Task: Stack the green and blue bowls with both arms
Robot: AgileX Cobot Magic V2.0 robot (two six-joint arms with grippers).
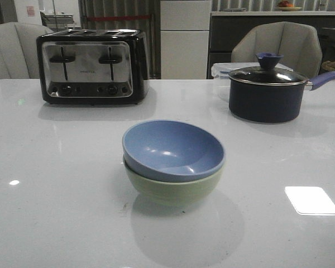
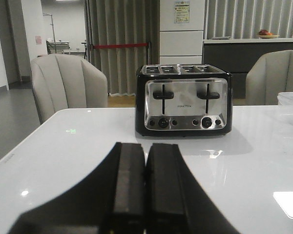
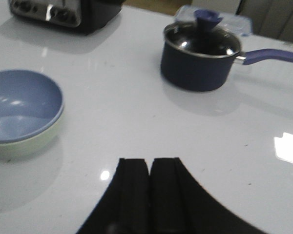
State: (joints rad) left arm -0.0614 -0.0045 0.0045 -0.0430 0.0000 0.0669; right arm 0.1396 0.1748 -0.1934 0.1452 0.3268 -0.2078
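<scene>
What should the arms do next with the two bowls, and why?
Probably nothing more than staying parked clear: the blue bowl already sits nested in the green bowl, slightly tilted, and both the left gripper and right gripper are shut, empty and apart from the stack.

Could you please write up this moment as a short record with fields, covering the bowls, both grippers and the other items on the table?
stack: blue bowl nested in green bowl, slightly tilted
stack position: centre of white table
left gripper: shut, empty, facing the toaster
right gripper: shut, empty, apart from the bowls
saucepan: lidded, back right, handle pointing right
container: clear plastic, behind the saucepan
task state: bowls appear stacked
</scene>
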